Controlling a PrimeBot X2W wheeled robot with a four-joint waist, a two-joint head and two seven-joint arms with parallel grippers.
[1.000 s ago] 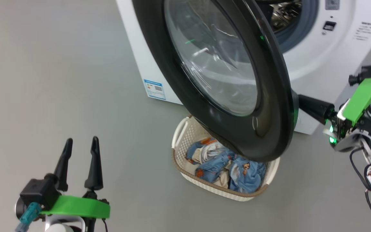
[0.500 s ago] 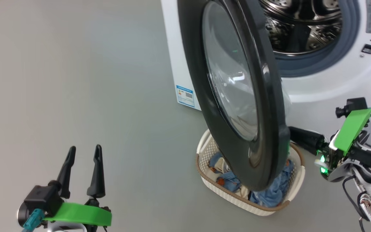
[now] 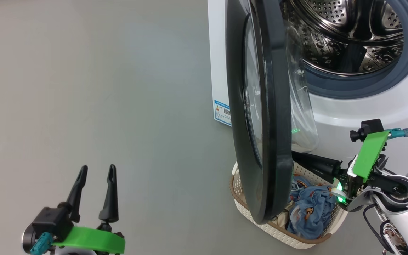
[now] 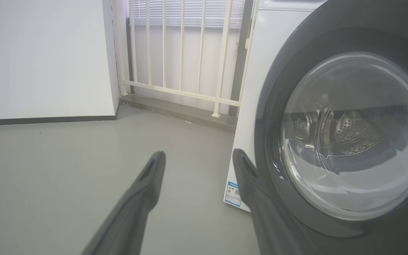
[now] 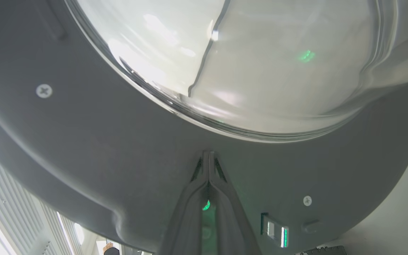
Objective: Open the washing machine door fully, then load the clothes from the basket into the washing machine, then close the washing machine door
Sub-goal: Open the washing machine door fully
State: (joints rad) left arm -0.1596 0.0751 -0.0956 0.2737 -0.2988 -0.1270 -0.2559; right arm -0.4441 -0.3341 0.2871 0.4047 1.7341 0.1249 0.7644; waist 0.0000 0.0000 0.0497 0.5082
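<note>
Glossy black and edge-on to the head camera, the washing machine door [image 3: 260,106] stood partly open, its lower rim hanging over the basket [image 3: 238,198] on the grey floor [image 3: 101,88] just in front of the washing machine [image 3: 349,109]. Blue bear-print clothes [image 3: 312,209] lay heaped in the basket. At right, the right gripper [image 5: 208,154] reached in behind the door, fingers pressed together and empty, tips against the dark inner rim just below the glass bowl [image 5: 260,63]. Well to the left, the left gripper [image 3: 97,166] hovered over the floor, fingers spread apart, holding nothing. Beyond the door, the steel drum [image 3: 349,32] lay exposed.
</note>
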